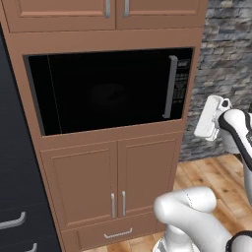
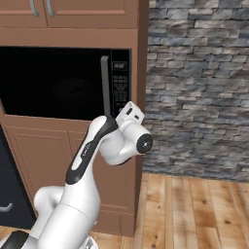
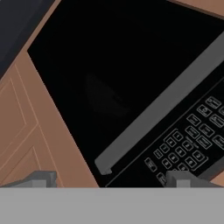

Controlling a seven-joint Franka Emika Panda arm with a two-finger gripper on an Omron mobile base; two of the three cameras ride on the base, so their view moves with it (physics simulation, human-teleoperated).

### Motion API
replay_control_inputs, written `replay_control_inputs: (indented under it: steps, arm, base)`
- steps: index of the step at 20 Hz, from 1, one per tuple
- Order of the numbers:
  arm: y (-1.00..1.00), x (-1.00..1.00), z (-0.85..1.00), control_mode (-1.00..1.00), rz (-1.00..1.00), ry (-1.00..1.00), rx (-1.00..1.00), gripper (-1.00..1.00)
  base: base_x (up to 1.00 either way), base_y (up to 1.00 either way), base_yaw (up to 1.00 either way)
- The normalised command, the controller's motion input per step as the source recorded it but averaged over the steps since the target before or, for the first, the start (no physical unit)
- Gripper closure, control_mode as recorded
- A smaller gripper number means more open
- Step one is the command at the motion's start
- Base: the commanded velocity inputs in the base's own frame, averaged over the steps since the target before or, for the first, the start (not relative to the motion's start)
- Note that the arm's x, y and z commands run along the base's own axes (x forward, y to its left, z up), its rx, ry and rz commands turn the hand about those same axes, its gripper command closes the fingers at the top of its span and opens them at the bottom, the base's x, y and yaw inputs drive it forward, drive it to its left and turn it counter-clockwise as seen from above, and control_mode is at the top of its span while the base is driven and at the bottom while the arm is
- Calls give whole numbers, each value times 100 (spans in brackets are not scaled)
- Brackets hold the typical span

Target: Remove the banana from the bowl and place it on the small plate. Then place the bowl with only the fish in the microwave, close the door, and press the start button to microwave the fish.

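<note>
So the big thing here is the microwave (image 1: 110, 91), built into the brown cabinet column (image 1: 98, 172), and its door (image 1: 103, 88) looks fully shut, glossy black with nothing readable behind the glass. I can't make out the bowl or the fish through it, so whether they're actually inside is a guess at best. If they aren't, pressing start just runs an empty oven.

The arm (image 2: 92, 151) is folded up in front of the lower cabinets, off to the right of the door, with the hand pointed at the microwave's right side. Judging by that, the button press is what's left.

Next down: the grey bar handle (image 1: 170, 87) sits just beside the button strip (image 3: 188, 146). That's the main risk I see. The hand view comes in rolled, so the handle runs diagonally with the keypad right under it, and a slightly off approach could bump the handle or snag it and tug the door back open.

The tool (image 3: 109, 179) has its two tips well apart at the bottom of the hand view, so it's open and holding nothing. Wide-spread tips are bad for poking one tiny key, since either tip could land on a neighbour.

The keys themselves are small and tightly packed, and I can't tell which one is start.
</note>
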Motion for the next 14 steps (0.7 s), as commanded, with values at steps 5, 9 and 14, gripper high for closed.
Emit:
replay_control_inputs:
  steps: [5,9,14]
  arm:
    - [0,0,-8,-100,0,0,0,-100]
    - [2,2,-21,-100,0,0,0,-100]
    - [9,16,-26,-100,5,0,0,-100]
  base:
    - [0,0,0]
    - [0,0,0]
    - [0,0,0]
